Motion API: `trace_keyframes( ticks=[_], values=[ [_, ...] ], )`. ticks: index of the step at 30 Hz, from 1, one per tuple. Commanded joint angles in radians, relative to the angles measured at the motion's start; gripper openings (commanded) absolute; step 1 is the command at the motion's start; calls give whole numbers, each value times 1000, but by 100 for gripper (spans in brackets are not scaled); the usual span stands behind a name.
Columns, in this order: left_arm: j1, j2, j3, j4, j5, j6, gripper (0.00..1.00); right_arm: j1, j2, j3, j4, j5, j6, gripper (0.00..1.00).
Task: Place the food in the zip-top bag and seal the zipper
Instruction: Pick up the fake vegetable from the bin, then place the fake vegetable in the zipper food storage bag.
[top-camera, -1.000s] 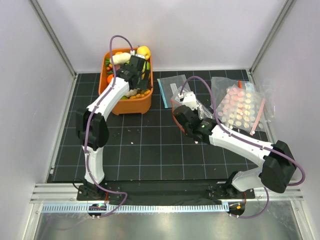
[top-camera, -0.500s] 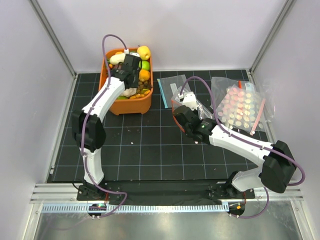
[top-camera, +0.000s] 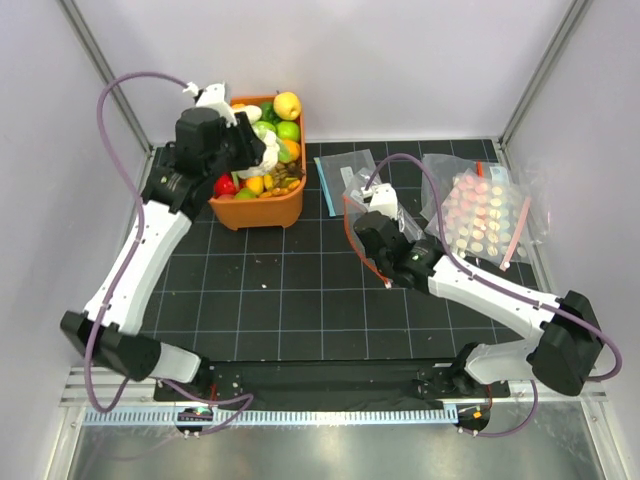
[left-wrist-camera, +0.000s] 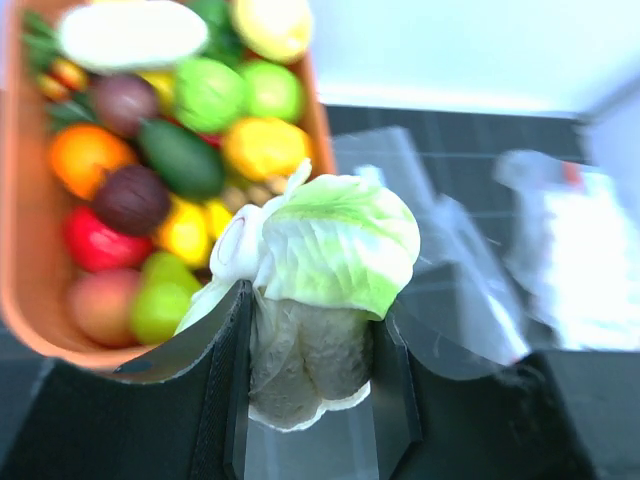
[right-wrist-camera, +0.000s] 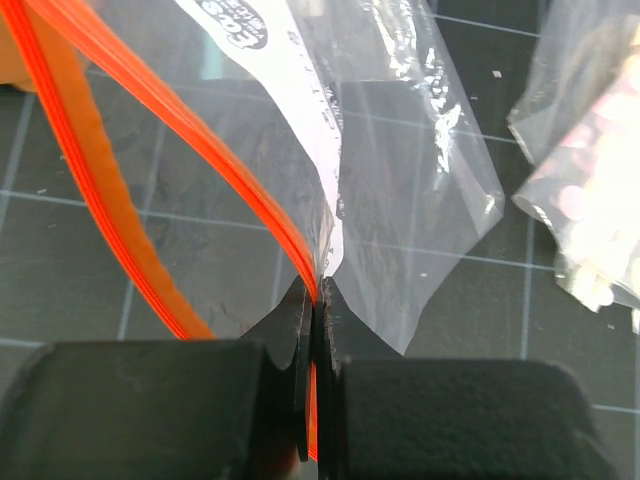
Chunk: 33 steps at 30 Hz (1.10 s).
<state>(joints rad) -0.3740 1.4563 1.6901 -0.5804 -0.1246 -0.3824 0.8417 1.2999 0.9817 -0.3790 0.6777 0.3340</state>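
Observation:
My left gripper (left-wrist-camera: 310, 350) is shut on a white-and-green cauliflower (left-wrist-camera: 335, 240), held up above the orange bin (left-wrist-camera: 25, 300). From above, the left gripper (top-camera: 252, 150) and the cauliflower (top-camera: 268, 148) hang over that bin (top-camera: 255, 212), which holds more food (top-camera: 285, 130). The clear zip-top bag (top-camera: 362, 188) stands right of the bin with its mouth open. My right gripper (top-camera: 366, 222) is shut on the bag's rim. In the right wrist view its jaws (right-wrist-camera: 318, 300) pinch the orange-red zipper (right-wrist-camera: 200, 130), and the clear film (right-wrist-camera: 420, 170) spreads beyond.
A flat clear bag with a blue edge (top-camera: 335, 170) lies behind the zip-top bag. A larger clear bag of pink and orange discs (top-camera: 485, 215) lies at the right, also at the edge of the right wrist view (right-wrist-camera: 590, 200). Frame posts stand at the back corners.
My left gripper closed on the cauliflower down in the bin and lifted it out, the arm rising and swinging left. The right gripper stayed on the zipper.

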Motion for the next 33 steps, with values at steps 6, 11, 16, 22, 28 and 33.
trace_keyframes(
  ticks=[6, 11, 16, 22, 28, 33],
  values=[
    [1, -298, -442, 425, 393, -351, 21, -4, -44, -5, 75, -190, 8, 1],
    [-11, -415, -694, 683, 528, -539, 21, -6, -37, -15, 117, -286, 10, 1],
    [-51, -442, -829, 915, 666, -642, 22, -9, -42, -32, 158, -314, 16, 1],
    [-112, -407, -958, 1149, 778, -713, 22, -12, -54, -51, 187, -320, 25, 1],
    [-184, -341, -1007, 1119, 714, -627, 22, -16, -100, -89, 224, -333, 36, 1],
    [-184, -235, -997, 1122, 704, -627, 19, -20, -146, -117, 258, -343, 51, 1]
  ],
)
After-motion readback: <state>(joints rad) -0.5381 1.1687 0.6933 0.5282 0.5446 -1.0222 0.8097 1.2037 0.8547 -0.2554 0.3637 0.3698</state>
